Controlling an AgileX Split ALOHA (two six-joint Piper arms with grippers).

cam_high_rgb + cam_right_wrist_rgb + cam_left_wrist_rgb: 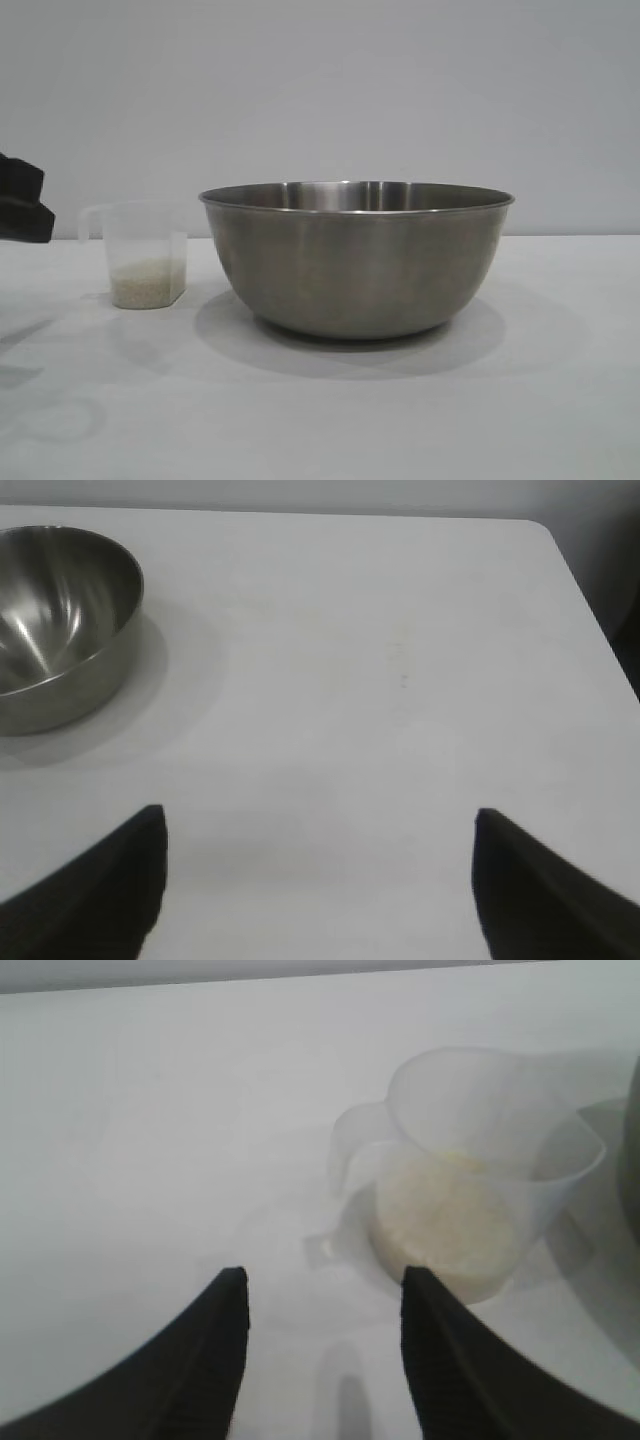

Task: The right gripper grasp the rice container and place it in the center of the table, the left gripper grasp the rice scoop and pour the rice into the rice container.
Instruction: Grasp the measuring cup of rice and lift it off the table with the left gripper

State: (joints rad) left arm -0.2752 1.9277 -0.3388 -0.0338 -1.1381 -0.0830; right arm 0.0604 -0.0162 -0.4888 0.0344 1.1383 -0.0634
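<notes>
The left gripper (322, 1305) hung low over the white table (560, 400), its two dark fingers (205, 1360) apart with nothing between them, pointed toward the cup (146, 254) just ahead. The clear plastic cup stood upright on the table, its loop handle (352, 1150) on the side facing the gripper and a shallow layer of rice (445, 1222) lying in its bottom. Just beside the cup, not touching it, sat the big steel bowl (356, 258), upright and empty, about mid-table. Well away from both, the right gripper (320, 865) hovered over bare table with its fingers wide apart, holding nothing, the bowl off to one side of its view. Judging by the layout, the bowl's placement looked done and the step in hand was the grasp of the cup. To do it well, the left gripper would likely need to line its fingers up either side of the handle or wall, close firmly without tipping the light cup, then lift it level, so no rice spilled before it cleared the bowl's rim (356, 207).
</notes>
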